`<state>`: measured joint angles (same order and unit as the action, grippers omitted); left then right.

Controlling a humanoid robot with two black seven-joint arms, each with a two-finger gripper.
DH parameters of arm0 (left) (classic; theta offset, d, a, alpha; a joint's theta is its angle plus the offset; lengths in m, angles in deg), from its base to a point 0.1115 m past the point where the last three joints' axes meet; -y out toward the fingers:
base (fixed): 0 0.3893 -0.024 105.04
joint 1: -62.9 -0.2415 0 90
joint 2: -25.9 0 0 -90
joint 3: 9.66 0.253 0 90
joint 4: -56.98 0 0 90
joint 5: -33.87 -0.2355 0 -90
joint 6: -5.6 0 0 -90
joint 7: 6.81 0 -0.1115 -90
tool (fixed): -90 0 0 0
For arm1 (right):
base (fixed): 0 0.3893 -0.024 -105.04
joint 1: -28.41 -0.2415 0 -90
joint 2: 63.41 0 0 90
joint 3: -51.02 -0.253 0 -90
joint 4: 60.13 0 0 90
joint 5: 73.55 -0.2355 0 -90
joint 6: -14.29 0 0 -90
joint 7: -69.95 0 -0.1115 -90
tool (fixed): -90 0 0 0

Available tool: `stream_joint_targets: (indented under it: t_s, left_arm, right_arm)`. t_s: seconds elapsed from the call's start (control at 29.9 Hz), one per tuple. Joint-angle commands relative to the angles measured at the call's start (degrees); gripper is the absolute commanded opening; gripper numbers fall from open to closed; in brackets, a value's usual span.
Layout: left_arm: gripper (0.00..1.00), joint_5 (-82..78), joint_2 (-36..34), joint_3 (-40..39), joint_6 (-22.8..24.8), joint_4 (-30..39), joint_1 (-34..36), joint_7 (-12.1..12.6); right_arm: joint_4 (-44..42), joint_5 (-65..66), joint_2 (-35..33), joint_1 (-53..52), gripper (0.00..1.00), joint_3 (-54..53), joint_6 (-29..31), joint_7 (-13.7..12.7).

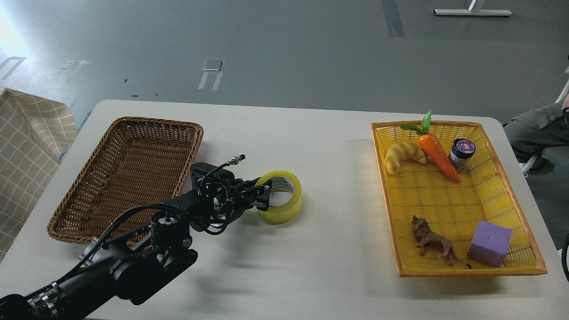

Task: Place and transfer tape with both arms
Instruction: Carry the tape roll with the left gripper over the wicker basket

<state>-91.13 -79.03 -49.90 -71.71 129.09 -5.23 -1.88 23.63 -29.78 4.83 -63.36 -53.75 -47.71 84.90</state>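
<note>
The tape (281, 197) lies flat, hole up, near the middle of the bench (311, 249), between the wicker basket (129, 173) by the left edge and the yellow tray (453, 200) by the right edge. That midway spot suits a hand-over between arms. The left gripper (263, 195) reaches in, fingers seemingly pinching the roll's near wall, one inside the core. The right gripper is out of view.

left arm reaching forward-right | left hand (262, 195) fingers closed on roll wall

White table (338, 146): baskets (129, 173), tape (281, 198).
</note>
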Motion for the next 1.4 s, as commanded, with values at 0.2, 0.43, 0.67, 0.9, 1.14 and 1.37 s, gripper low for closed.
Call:
stream_joint_targets:
  t_s: [0.2, 0.43, 0.67, 0.9, 1.14, 1.37]
  left_arm:
    - [0.10, 0.00, 0.26, 0.07, 0.06, 2.49, 2.99, -0.09]
    - [0.10, 0.00, -0.70, 0.07, 2.43, 5.49, 6.51, -0.09]
    - [0.10, 0.00, -5.18, 1.12, 3.49, 5.93, 12.22, -1.85]
    - [0.10, 0.00, -11.16, 2.01, 3.49, 5.84, 13.99, -3.26]
    - [0.10, 0.00, -19.23, 2.09, 3.14, 5.40, 15.74, -5.80]
    - [0.10, 0.00, -26.54, 2.01, 2.96, 4.96, 15.83, -6.16]
  right_arm:
    - [-0.35, 0.00, 0.05, 0.89, 1.00, -0.26, 0.00, 0.08]
    - [-0.26, 0.00, 0.05, 0.80, 1.00, -1.05, 0.00, 0.16]
    - [-0.26, 0.00, 0.13, 0.80, 1.00, -1.66, 0.00, 0.25]
    - [-0.26, -0.17, 0.14, 0.80, 1.00, -2.02, 0.00, 0.25]
    - [0.00, -0.17, 1.01, 0.62, 1.00, -2.02, 0.00, 0.25]
    - [-0.17, -0.17, 1.01, 0.71, 1.00, -2.02, 0.00, 0.25]
